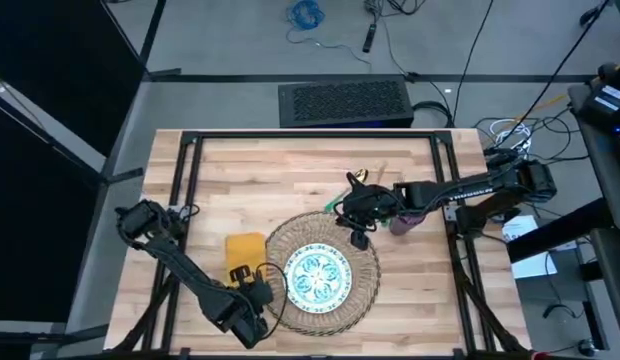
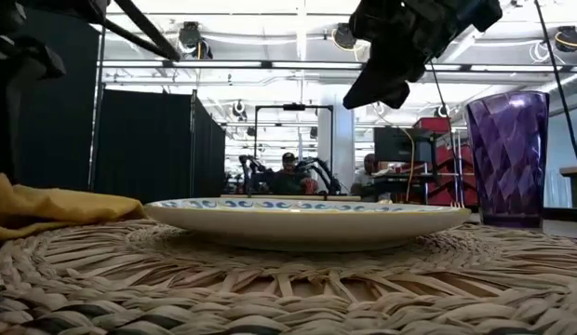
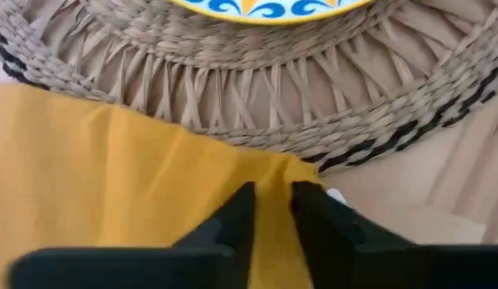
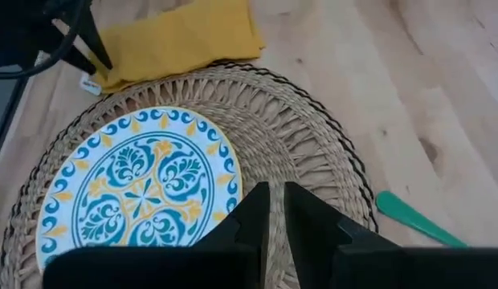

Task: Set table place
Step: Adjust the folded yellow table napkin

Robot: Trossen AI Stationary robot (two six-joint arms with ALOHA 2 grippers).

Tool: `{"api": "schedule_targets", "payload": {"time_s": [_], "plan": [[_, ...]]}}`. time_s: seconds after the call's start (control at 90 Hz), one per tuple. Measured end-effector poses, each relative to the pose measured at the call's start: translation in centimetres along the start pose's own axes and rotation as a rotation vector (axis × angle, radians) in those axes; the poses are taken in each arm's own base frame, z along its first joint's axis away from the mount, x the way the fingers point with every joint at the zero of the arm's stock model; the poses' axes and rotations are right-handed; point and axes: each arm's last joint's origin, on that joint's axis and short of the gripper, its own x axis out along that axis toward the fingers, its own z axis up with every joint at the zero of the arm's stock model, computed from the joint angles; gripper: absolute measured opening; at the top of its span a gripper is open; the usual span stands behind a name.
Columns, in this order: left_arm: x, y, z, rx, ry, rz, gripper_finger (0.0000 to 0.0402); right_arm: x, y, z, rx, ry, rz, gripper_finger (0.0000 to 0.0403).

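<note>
A round woven straw mat [image 1: 355,270] lies mid-table with the blue-green patterned plate [image 1: 315,278] on it. The mustard-yellow napkin [image 1: 244,250] lies flat on the wood just left of the mat. My left gripper [image 3: 273,210] is down at the napkin's near corner beside the mat, fingers almost together. My right gripper [image 4: 276,210] hovers shut and empty above the mat's far edge [image 2: 382,79]. The purple cup [image 2: 508,158] stands upright at the mat's right. Gold cutlery [image 1: 365,180] lies on the table beyond the mat, with one green handle [image 4: 414,217] showing. My left gripper has the napkin's corner next to the mat [image 3: 273,181] between its two fingertips, coming from above and slanting down. A small white tag [image 3: 333,195] sticks out beside the right finger. The rest of the napkin lies flat on the table; one layer or several, I cannot tell.
The light wood table [image 1: 290,160] has bare planks along its far side and at the right near corner. A black box [image 1: 345,102] sits on the floor beyond the far edge. People sit far off in the room [image 2: 288,172].
</note>
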Motion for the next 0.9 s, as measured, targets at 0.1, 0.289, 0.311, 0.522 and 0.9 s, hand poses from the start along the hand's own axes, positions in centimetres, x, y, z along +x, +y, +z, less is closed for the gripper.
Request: {"api": "schedule_targets", "payload": {"time_s": [0.1, 0.289, 0.311, 0.522, 0.9], "plan": [[0.0, 0.0, 0.0, 0.000, -0.001, 0.001, 0.0004, 0.0, -0.4, 0.1, 0.000, -0.002, -0.011, 0.0027], [-0.1, 0.4, -0.5, -0.004, 0.028, 0.051, 0.0000, 0.0, -1.0, 0.2, 0.005, -0.005, -0.027, 0.0027], [-0.1, 0.5, -0.6, -0.007, 0.036, 0.065, 0.0000, 0.0, -1.0, 0.2, 0.006, -0.006, -0.029, 0.0027], [-1.0, 1.2, -2.7, -0.031, 0.122, 0.184, 0.0000, 0.0, -1.6, 0.3, -0.005, -0.008, -0.042, 0.0027], [-5.5, 3.7, -3.5, -0.186, -0.008, 0.239, 0.0000, -0.1, -2.4, 0.7, 0.015, -0.039, -0.057, 0.0027]]}}
